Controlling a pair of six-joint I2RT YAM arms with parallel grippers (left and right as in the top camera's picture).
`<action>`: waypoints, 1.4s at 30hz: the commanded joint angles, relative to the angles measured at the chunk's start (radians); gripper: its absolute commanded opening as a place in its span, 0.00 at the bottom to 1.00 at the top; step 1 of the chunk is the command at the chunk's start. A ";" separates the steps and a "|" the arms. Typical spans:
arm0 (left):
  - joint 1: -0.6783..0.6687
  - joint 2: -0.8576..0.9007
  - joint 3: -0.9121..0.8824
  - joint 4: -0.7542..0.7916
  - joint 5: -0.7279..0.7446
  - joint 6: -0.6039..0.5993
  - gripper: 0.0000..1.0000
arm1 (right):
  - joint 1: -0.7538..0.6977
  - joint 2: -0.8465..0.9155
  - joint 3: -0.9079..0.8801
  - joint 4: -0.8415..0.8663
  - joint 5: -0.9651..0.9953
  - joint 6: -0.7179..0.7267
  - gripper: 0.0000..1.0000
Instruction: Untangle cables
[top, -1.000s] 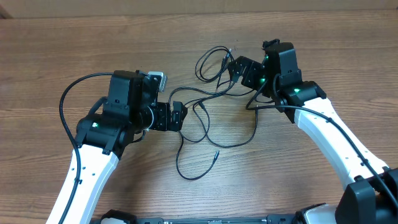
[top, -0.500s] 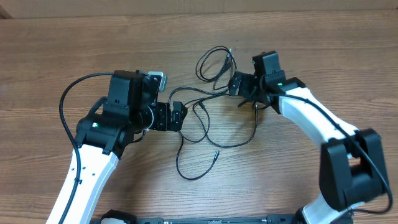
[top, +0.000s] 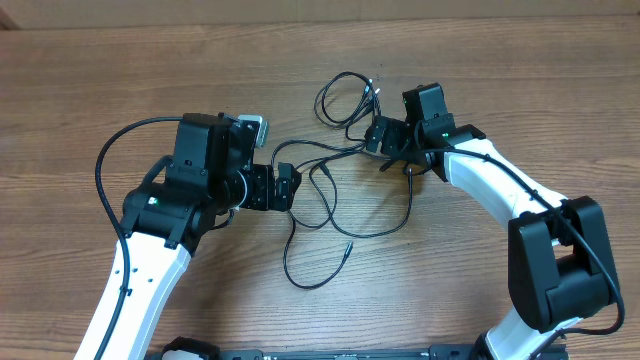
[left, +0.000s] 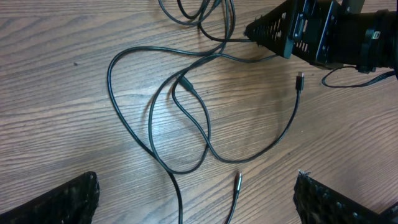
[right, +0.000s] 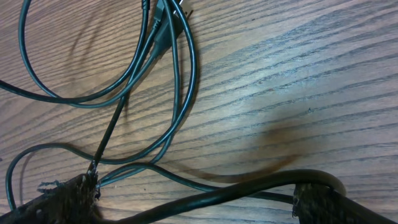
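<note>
Your left gripper (top: 287, 187) has its jaws spread wide with nothing clamped between them. In the left wrist view its two fingers (left: 69, 200) sit in the bottom corners, well apart. Between them you see only wood grain, cable strands and plug tips (left: 237, 178) lying on the table (top: 100, 80).

Your right gripper (top: 378, 142) is spread just as wide. In the right wrist view its fingers (right: 62, 194) fill the two lower corners. A thin strand runs down to the finger at lower left, but you cannot tell whether it touches. A thicker black cord (right: 249, 186) crosses the gap close to the lens.

The cables (top: 330, 195) lie loose on the table between your two arms, not lifted. One small loop sits at the far side, just beside the right gripper, with plugs gathered at its top. From there the strands run toward the left gripper and cross each other in the middle. They then fan out into a wide curve and a long loop reaching toward the near edge. Another plug tip (left: 300, 78) lies free on the wood below the right gripper.
</note>
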 joint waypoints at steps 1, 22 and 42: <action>0.005 -0.004 0.017 0.001 0.008 -0.013 1.00 | 0.005 -0.003 0.006 0.007 -0.031 -0.016 1.00; 0.005 -0.004 0.017 0.001 0.008 -0.013 0.99 | 0.005 -0.186 0.008 -0.156 -0.151 -0.323 1.00; 0.005 -0.004 0.017 0.001 0.008 -0.013 1.00 | -0.019 -0.098 0.006 -0.201 0.092 -0.314 1.00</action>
